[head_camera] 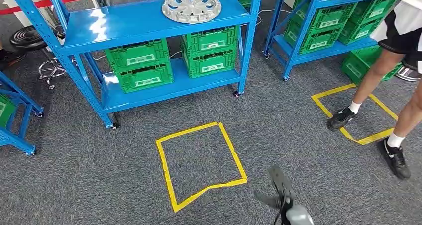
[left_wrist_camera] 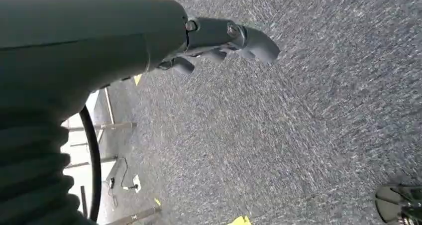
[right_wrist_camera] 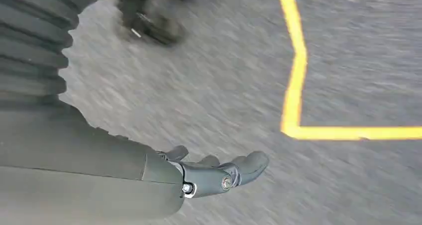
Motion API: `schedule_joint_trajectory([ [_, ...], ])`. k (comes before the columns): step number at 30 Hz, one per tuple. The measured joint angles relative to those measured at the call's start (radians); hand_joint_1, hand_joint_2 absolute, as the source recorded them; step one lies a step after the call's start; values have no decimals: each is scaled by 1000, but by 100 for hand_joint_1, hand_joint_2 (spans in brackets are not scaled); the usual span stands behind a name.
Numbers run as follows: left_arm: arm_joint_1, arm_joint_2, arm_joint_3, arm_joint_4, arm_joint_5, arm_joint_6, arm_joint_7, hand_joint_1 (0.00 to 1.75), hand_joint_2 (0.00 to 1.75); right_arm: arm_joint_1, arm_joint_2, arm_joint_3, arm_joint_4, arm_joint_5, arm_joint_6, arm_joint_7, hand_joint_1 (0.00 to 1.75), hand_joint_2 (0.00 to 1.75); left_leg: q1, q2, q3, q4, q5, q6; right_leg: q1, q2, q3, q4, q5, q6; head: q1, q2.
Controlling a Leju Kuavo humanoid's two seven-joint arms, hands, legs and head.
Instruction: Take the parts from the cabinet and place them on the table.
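Silver wheel cover (head_camera: 191, 5) atop blue cabinet (head_camera: 149, 31)

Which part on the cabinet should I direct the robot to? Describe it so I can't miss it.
Find the blue shelving rack straight ahead. On its top shelf, toward the right, lies a silver wheel cover. It is the one round metallic thing; everything below is green crates.

I see grey carpet (head_camera: 278, 115) across the floor, with a yellow taped outline (head_camera: 199, 163) at lower centre and another (head_camera: 356, 113) at right. Blue shelving (head_camera: 149, 93) fills the upper left, a second blue rack (head_camera: 298, 53) upper right. What may be a stool base (head_camera: 50, 70) sits at far left.
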Motion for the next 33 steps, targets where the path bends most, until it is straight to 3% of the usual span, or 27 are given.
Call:
schedule_joint_trajectory([
  [4,-23,-8,39,-2,-64,7,3,0,0,-69,-13,37,-51,58,-5,-30,0,0,0,-2,-1,0,1,0,0,-2,0,0,0,0,0,0],
  [11,-59,-19,94,-5,-154,20,13,0,0,-185,-24,195,-146,128,-16,-22,0,0,0,-3,-1,0,2,0,0,-3,0,1,1,0,0,0],
  [33,-155,-43,232,-14,-386,44,34,0,0,-596,-52,834,-319,216,-23,3,0,0,0,-4,-2,2,4,-2,-1,-3,-3,3,3,0,0,0],
])
